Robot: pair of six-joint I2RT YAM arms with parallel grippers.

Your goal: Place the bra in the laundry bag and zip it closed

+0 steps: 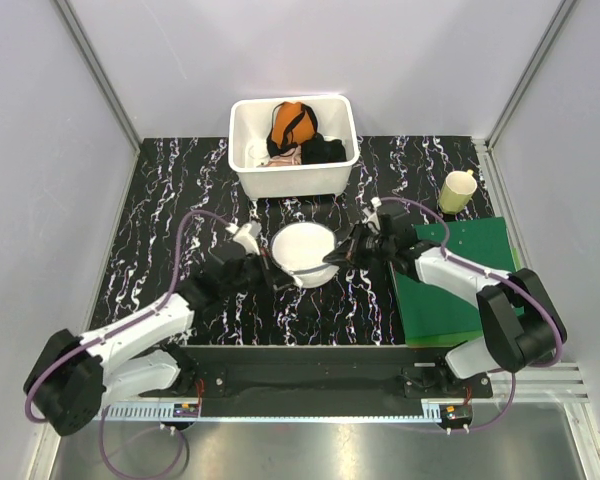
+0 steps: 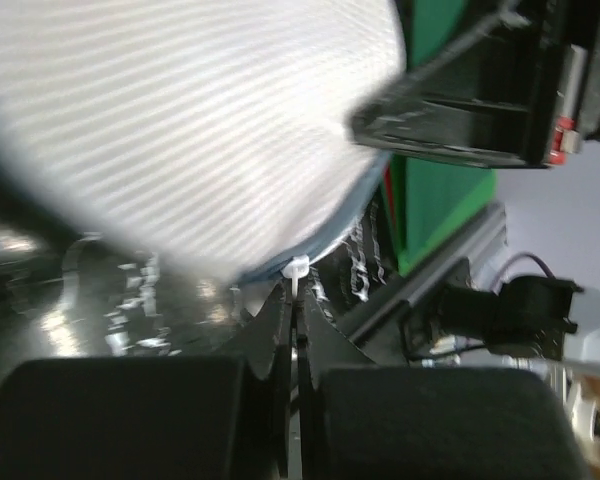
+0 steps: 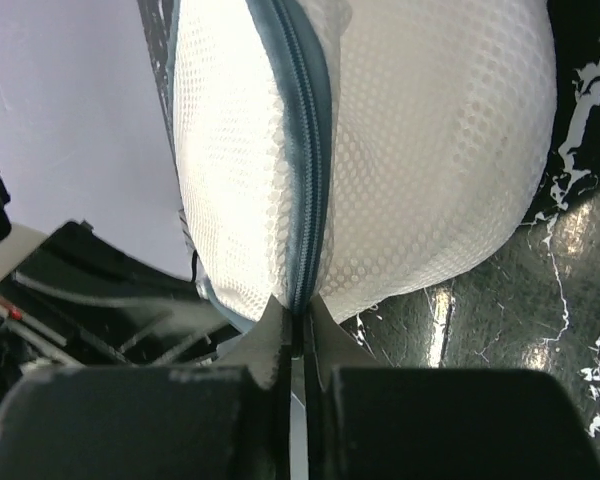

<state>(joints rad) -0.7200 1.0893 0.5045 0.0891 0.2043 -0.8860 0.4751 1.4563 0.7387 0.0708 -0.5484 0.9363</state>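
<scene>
Right at my left pincer [image 2: 295,300], the two dark fingers are pressed flat together, nipping a small white plastic tab [image 2: 297,270] that sticks out from the rim of the laundry bag [image 2: 180,130]. My right pincer [image 3: 300,322] is likewise pinched shut, its tips clamped on the bag's seam where the zip [image 3: 302,150] runs down to them. My fingers are matt black, with thick blocks behind the thin tips. The bag's skin is white mesh. The right wrist view shows it as a fine honeycomb of holes, bulging in a soft dome on either side of the blue-grey zip tape, whose teeth look meshed along the stretch I can see. The left wrist view blurs the same cloth into pale stripes and gives only a thin blue-grey edge band. Through the mesh I cannot make out the bra. From above, the bag reads as a smooth white disc lying on the table [image 1: 180,200] between my two pincers, just in front of a rectangular white plastic tub [image 1: 290,182] that neither wrist view shows. Inside the tub lie an orange garment with black straps [image 1: 290,120] and a black garment [image 1: 323,150]. The table top is glossy black, veined white like marble. Under my right arm lies a flat green mat [image 1: 425,315], and a pale yellow-green cup [image 1: 458,190] stands near its far edge.
</scene>
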